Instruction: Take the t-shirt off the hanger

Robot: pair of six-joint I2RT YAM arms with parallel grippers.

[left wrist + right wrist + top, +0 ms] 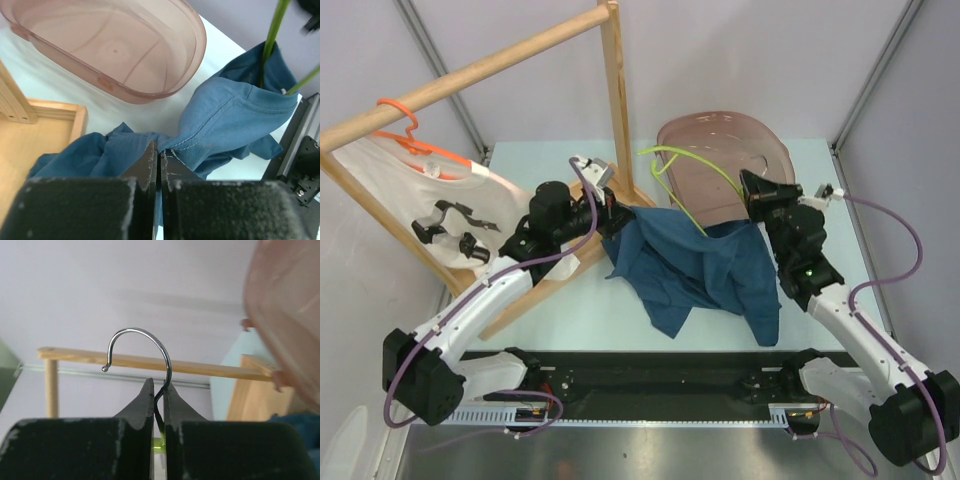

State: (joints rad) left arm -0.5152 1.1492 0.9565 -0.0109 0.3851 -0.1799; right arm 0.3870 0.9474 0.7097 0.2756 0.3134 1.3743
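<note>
the blue t-shirt (705,270) lies bunched at the middle of the worktop (580,310), its upper edge lifted on the green hanger (273,35), whose thin arms run into the cloth, and its lower folds resting on the surface. the left claw (159,152) is pinched closed on a stitched fold of the shirt, at the shirt's left side. the right claw (159,385) is clamped on the hanger just under its chrome hook (136,329), holding it up at the shirt's far right corner.

just behind the shirt a translucent pinkish-brown tub (720,135) sits on the worktop, which is pale blue-white and smooth. to the left stands a wooden clothes rack (615,90); its base frame lies on the worktop beside the shirt. from its round rail (470,75) hangs a white t-shirt (400,175) on an orange hanger (405,125). pale grey-lilac walls close the space, with slim metal posts (440,70) in the far corners. a black rail (650,365) runs along the near edge.
</note>
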